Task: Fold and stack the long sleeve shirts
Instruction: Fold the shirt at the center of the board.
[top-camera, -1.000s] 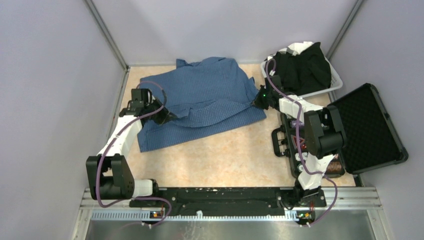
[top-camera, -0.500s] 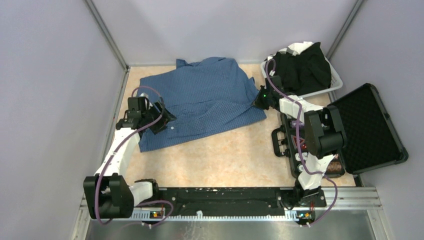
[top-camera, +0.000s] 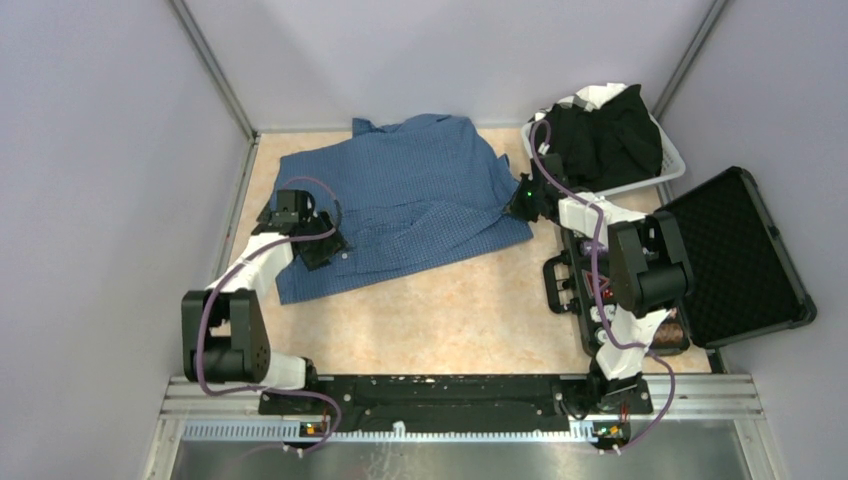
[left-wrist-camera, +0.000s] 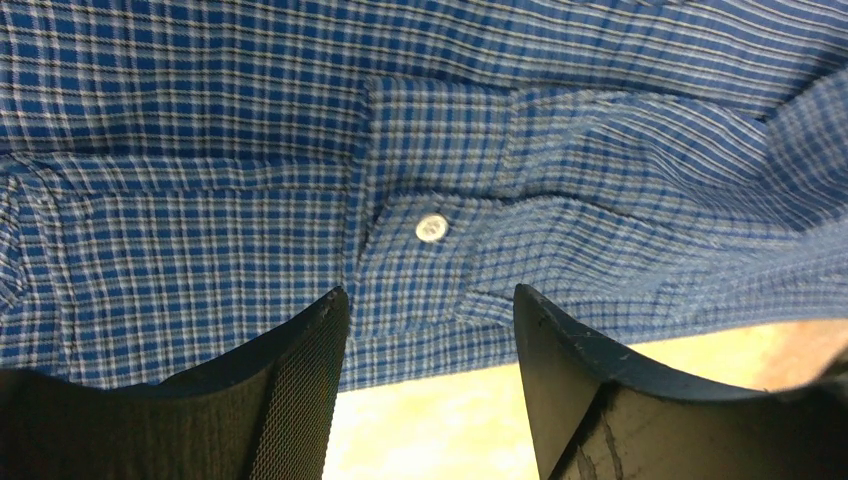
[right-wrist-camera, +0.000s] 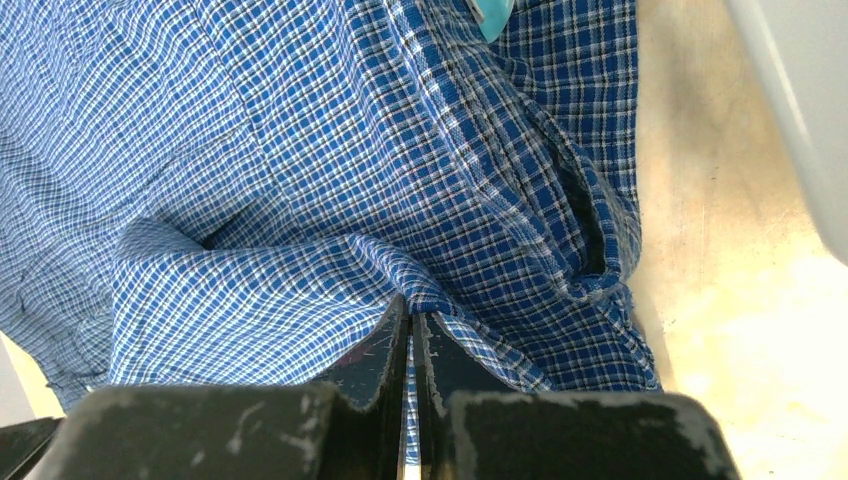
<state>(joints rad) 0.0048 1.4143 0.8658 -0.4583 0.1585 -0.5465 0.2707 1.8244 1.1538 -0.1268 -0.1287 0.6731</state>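
We see right gripper (right-wrist-camera: 410, 318) pinching a side fold of the blue shirt (top-camera: 400, 195); left gripper (left-wrist-camera: 430, 305) open over the cuff (left-wrist-camera: 440, 170). Light, floppy cloth: grab hems or seams.

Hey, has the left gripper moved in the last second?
Yes. The left gripper opened its fingers and drew back slightly toward the base rail, over the blue shirt's near-left part.

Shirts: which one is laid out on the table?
The blue checked button-up shirt: it alone lies spread on the table. The black garments are bunched in the white basket at the far right.
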